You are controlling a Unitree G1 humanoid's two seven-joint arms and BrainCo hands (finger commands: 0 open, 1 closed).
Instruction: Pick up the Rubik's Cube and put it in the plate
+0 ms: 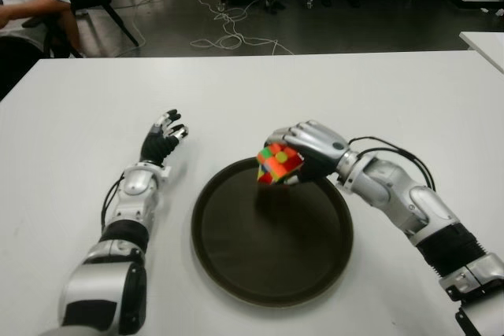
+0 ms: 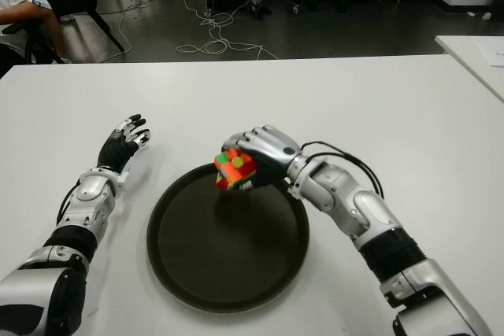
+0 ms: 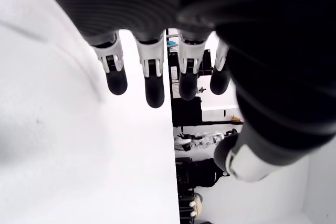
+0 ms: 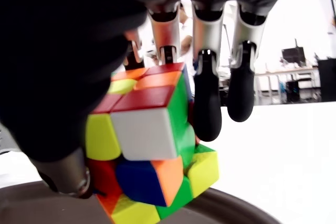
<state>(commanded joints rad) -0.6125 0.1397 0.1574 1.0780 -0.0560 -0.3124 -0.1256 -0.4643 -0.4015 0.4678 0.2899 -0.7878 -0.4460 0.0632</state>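
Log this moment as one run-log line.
right hand: shut on Rubik's Cube, held above plate far rim | cube not yet released | left hand: open, left of plate

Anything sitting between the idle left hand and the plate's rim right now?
No. In the left eye view only bare white table separates the open left hand from the plate. The right hand holds the Rubik's Cube above the plate.

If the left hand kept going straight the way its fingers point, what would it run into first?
Probably nothing: the left hand points away from the robot over bare table, left of the plate. The way looks free to the far edge, though depth is hard to judge.
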